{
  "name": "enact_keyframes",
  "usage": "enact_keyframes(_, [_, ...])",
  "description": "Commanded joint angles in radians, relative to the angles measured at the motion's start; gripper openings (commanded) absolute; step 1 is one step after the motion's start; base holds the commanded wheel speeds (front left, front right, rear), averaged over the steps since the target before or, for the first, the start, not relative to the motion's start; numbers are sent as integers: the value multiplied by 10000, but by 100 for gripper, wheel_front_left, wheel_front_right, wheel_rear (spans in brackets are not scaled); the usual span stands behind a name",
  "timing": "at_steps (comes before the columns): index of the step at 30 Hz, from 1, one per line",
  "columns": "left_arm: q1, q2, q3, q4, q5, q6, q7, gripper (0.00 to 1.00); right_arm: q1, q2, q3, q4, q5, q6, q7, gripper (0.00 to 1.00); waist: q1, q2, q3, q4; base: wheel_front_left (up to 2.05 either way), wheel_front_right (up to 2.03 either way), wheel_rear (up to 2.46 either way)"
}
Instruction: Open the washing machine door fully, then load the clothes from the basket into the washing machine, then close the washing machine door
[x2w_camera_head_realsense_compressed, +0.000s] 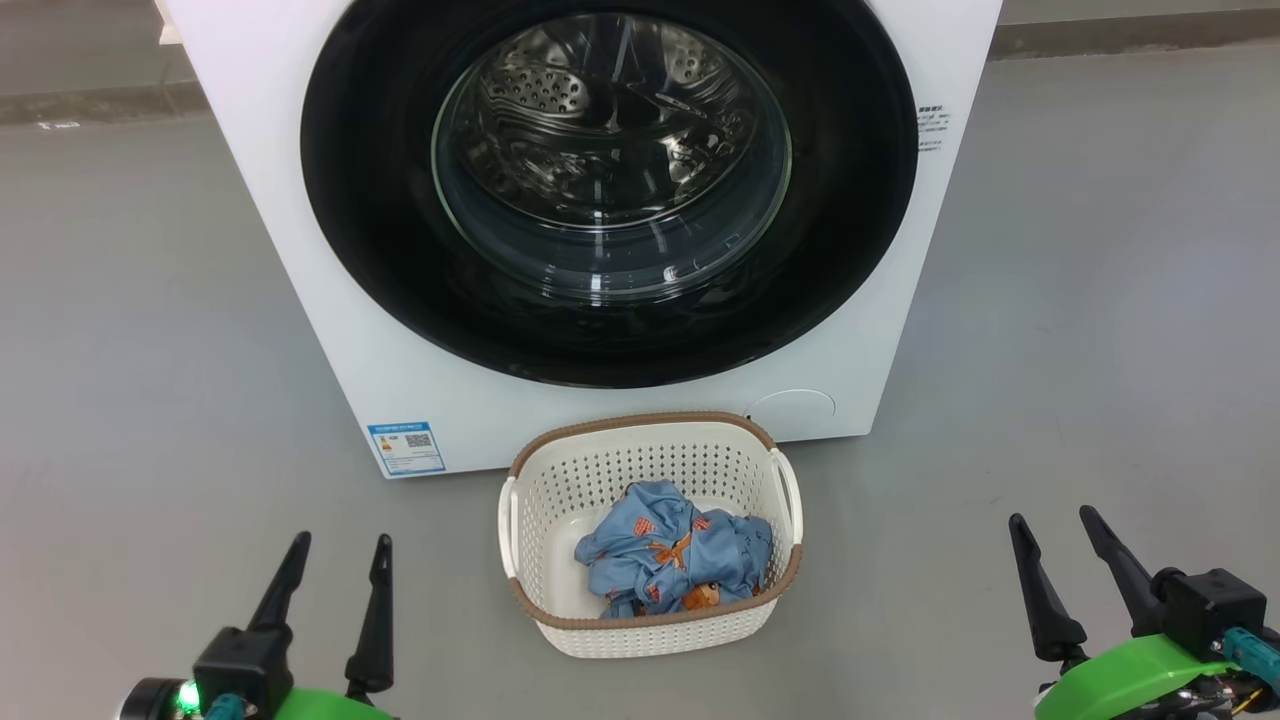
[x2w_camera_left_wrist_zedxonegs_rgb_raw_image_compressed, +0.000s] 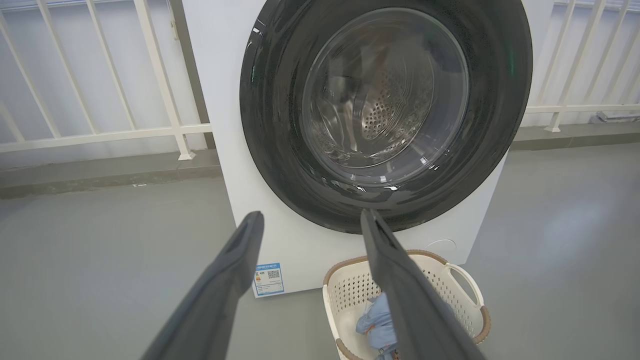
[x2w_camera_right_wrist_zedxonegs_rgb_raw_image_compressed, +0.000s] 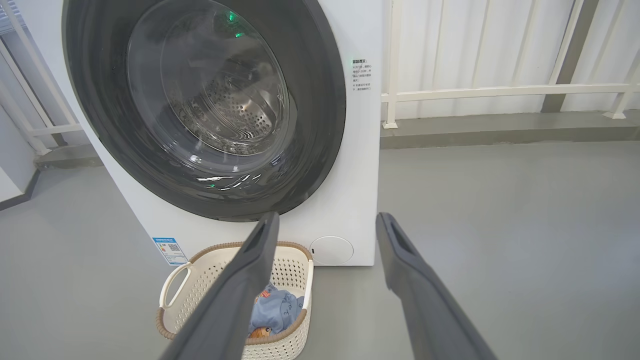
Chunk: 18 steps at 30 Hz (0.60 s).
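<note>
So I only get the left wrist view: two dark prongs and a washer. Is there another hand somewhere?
Observer: Yes, the head view shows the right hand low on the right, open and empty.
Operator: My basket is half hidden. What's inside?
Observer: One bunched light blue garment with orange prints, toward its near right side.
Operator: Anything on the washer right of the door?
Observer: A small block of printed text on the white front.
</note>
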Motion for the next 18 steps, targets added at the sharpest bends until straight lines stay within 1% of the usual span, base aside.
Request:
enact_keyframes(1, [-484,92,294,-109,446,6,-219,100,-431,-218,212,-258,-436,15,-173,100,0,0,-2,8,0,0,0])
enact_keyframes(4, [-520,76,293,2,769,15,-295,100,-429,-219,179,-253,-643,16,-247,100,0,0,-3,13,0,0,0])
enact_keyframes(10, [-551,13,403,238,726,73,-295,100,-418,-126,51,-241,-369,16,-247,100,0,0,8,7,0,0,0])
enact_keyframes(18, [-588,-34,460,378,677,-24,-295,100,-401,-145,62,-254,-238,16,-247,100,0,0,33,-6,0,0,0])
